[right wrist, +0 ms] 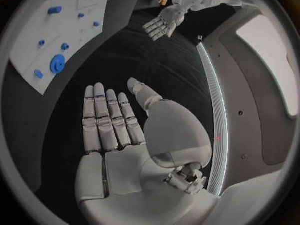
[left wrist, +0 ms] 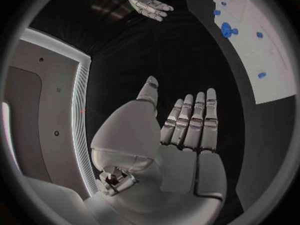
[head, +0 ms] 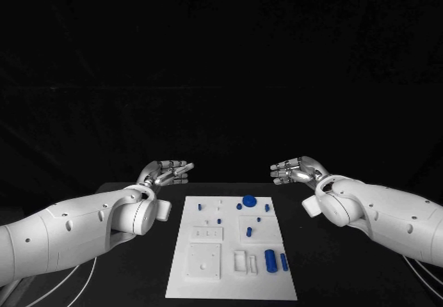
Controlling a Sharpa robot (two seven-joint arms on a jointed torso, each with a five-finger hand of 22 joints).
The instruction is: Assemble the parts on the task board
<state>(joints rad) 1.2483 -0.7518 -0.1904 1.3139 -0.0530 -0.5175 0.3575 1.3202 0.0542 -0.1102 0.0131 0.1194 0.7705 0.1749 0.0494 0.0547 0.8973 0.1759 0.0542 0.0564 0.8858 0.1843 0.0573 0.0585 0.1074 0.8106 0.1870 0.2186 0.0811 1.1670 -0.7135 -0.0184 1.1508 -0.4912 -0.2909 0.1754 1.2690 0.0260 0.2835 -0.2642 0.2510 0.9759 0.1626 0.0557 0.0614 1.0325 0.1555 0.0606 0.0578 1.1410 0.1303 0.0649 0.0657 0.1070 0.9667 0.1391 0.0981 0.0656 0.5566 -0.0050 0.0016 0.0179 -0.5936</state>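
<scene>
The white task board [head: 231, 281] lies in the middle of the black table, with several small blue parts on it. A round blue part [head: 249, 200] sits near its far edge, and two blue cylinders [head: 271, 260] lie side by side near its right front. My left hand [head: 169, 171] hovers beyond the board's far left corner, fingers close together and partly curled, holding nothing. My right hand [head: 296, 169] hovers beyond the far right corner, likewise partly curled and empty. The left wrist view shows my left hand [left wrist: 178, 135] partly curled, with the board [left wrist: 275, 75] off to one side. My right hand [right wrist: 115, 125] is partly curled too.
White raised blocks and slots [head: 205, 259] cover the board's near half. Black tabletop [head: 360, 281] surrounds the board on both sides. White cables [head: 83, 278] trail by the left arm at the table's left edge.
</scene>
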